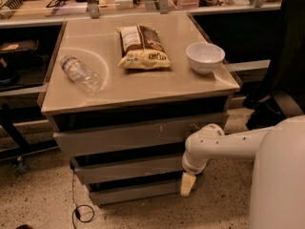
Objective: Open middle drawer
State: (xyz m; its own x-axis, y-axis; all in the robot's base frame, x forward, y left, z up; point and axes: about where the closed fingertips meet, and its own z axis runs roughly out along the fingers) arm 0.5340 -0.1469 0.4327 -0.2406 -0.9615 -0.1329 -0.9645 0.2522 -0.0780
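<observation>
Robot body fills the lower right corner, and its white arm reaches left from it, level with the drawers, then bends down at a rounded joint beside the bench's right front corner. The bench has a beige top and three stacked drawer fronts below it. The middle drawer sits between the larger scratched front above and the lowest front; none of its inside shows. On top lie a snack bag at centre, its printing too blurred to read, a white bowl near the right edge, and a clear plastic bottle on its side at the left. The pale end effector points straight down, just beside the right end of the lowest front and below the middle drawer's right end; I cannot tell whether it is spread or closed.
</observation>
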